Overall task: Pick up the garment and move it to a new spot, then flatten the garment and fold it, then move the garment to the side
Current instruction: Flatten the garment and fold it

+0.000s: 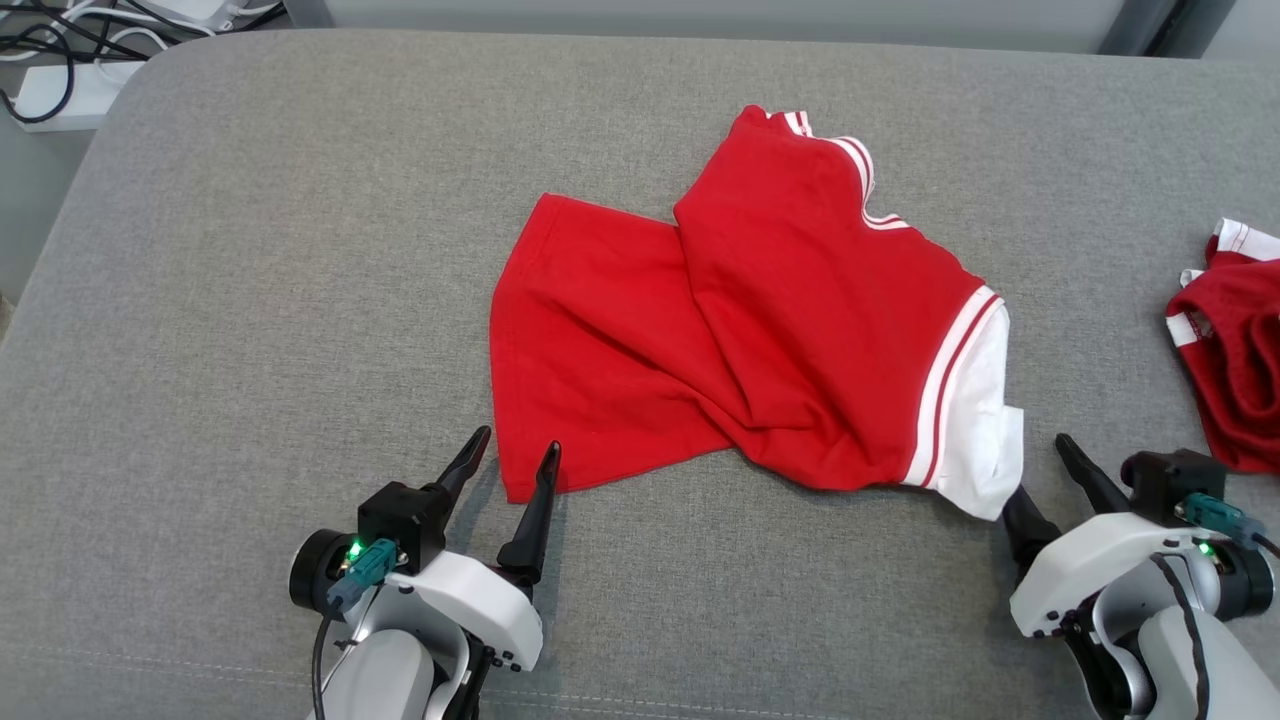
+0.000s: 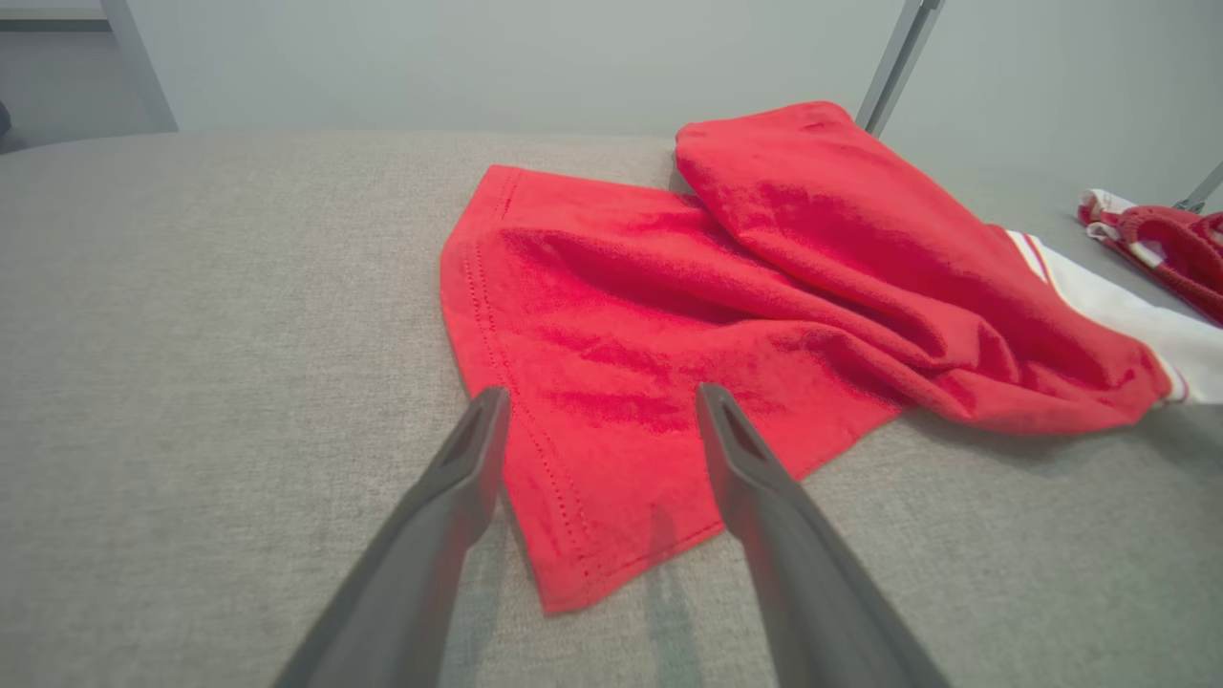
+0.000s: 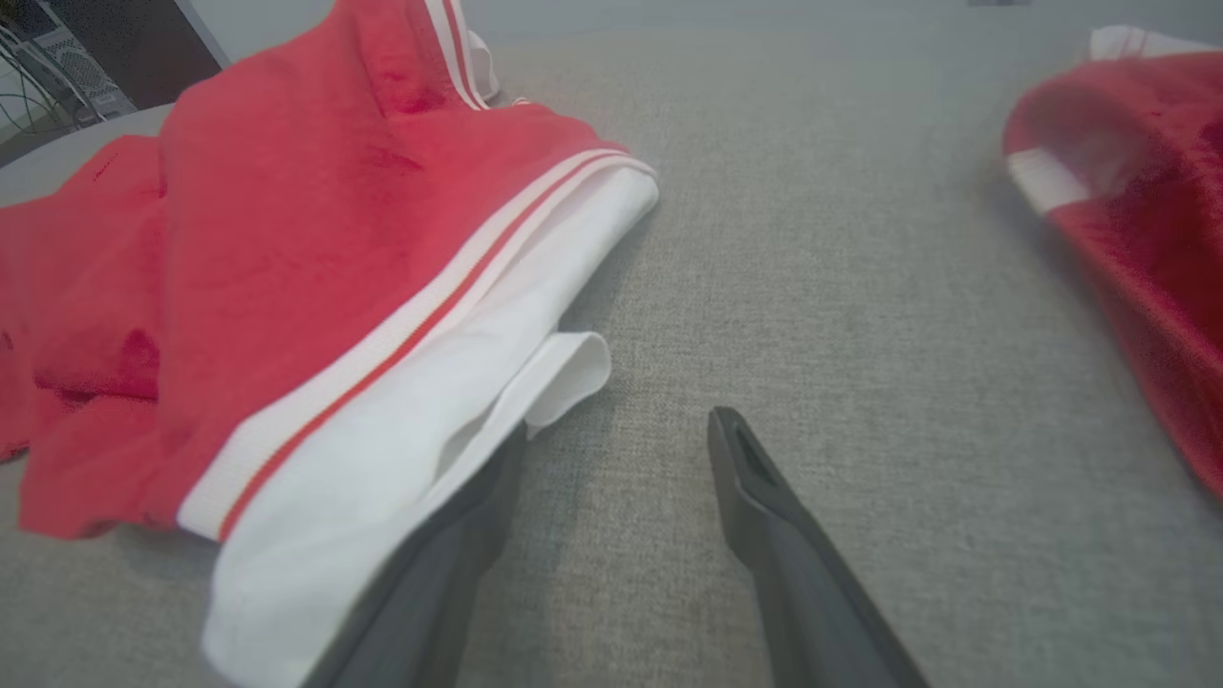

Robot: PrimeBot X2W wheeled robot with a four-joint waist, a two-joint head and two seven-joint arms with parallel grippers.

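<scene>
The red T-shirt [image 1: 760,330] lies rumpled about the middle of the grey padded surface [image 1: 250,300], slightly toward its right edge. Its striped collar points at the far edge, and its upper half is doubled over the plain lower half in a diagonal ridge. A white sleeve [image 1: 975,440] with red-and-white trim hangs toward the near right. The left tool [image 1: 518,442] sits low near the front edge with its fingers spread wide. They straddle the shirt's near-left hem corner [image 2: 573,564], which lies flat between them, ungripped. The right tool [image 1: 1040,470] is equally wide open and holds nothing. Its inner finger [image 3: 449,554] is at or just under the edge of the white sleeve, and its outer finger [image 3: 764,506] is over bare fabric. A second red garment [image 1: 1235,370] is bunched against the right edge, apart from the shirt. Judging by the layout, the step in hand is taking hold of the shirt's two near corners, either to lift it to a new spot or to pull it flat; which of the two cannot be told. Nothing is folded neatly yet. The next move calls for the left tool to push forward and close on the hem corner. The right tool needs to shift inward so both fingers bracket the sleeve, pinching cloth and not the padding.
</scene>
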